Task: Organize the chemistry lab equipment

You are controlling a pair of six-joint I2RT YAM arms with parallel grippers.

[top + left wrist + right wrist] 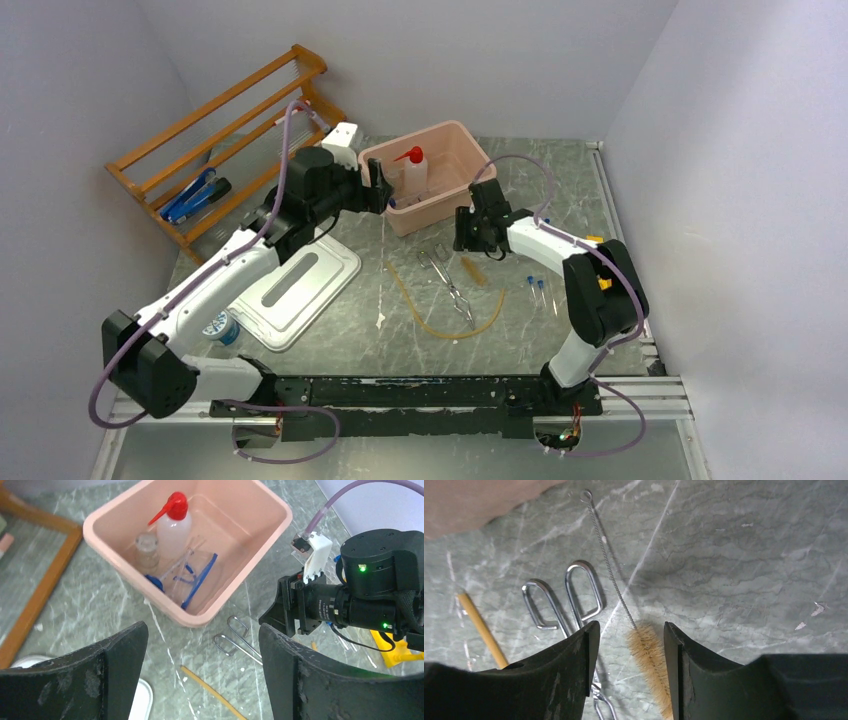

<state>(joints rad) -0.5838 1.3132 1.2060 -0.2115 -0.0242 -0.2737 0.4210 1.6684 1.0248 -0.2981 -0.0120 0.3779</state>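
- Hovering low over the grey marbled table [749, 555], the right gripper [630, 630] has its black fingers partly apart and grips nothing.
- A thin twisted-wire brush with tan bristles [649, 660] lies flat directly below the gap, its looped end pointing away ahead of the fingertips.
- The brush looks light. Its wire would probably flex or roll and its bristles squash, so the spot where wire meets bristles seems the firmest hold.
- Silver metal tongs [450, 285] lie just beside the left finger and partly under it, so a closing finger could snag them.
- The left gripper [202, 635] is spread wide and empty.
- Ahead of it, a pink plastic tub [250, 535] holds a white red-capped squeeze bottle [172, 530] and blue-framed clear goggles [197, 580].
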